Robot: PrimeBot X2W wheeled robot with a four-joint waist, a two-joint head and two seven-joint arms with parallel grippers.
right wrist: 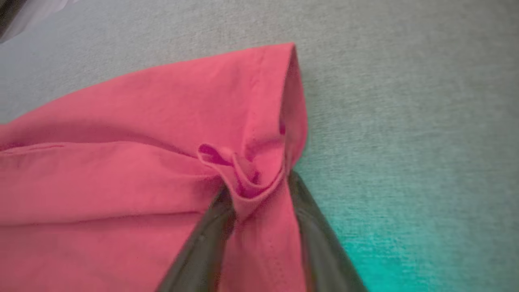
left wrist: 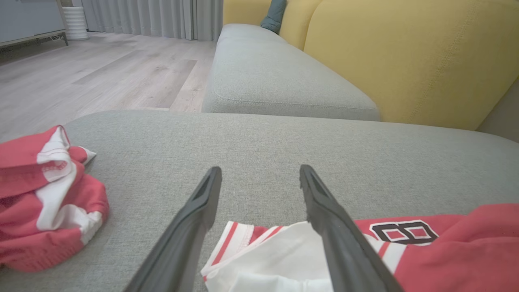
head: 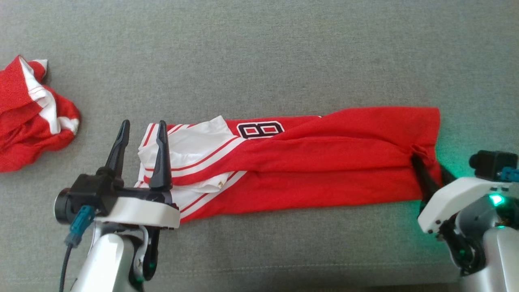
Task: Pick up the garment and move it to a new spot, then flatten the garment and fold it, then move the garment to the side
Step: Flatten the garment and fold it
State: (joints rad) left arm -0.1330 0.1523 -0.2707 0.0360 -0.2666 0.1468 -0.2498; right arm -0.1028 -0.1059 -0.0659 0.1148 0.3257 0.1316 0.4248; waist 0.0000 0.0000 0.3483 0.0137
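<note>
The garment (head: 308, 162) is a red jersey with white striped trim and a black "8". It lies folded into a long band across the grey cushion (head: 259, 52). My right gripper (head: 429, 164) is at its right end. In the right wrist view the two fingers (right wrist: 202, 251) pinch a puckered fold of the red hem (right wrist: 251, 178) between them. My left gripper (head: 144, 123) stands open over the white left end (left wrist: 275, 263) of the jersey, one finger above the cloth, the other beside it, holding nothing.
A second red and white garment (head: 32, 117) lies crumpled at the cushion's far left (left wrist: 44, 198). Beyond it are a further grey seat (left wrist: 275, 77), yellow backrests (left wrist: 405, 52) and wooden floor (left wrist: 101, 73). Green light from my right wrist tints the cushion.
</note>
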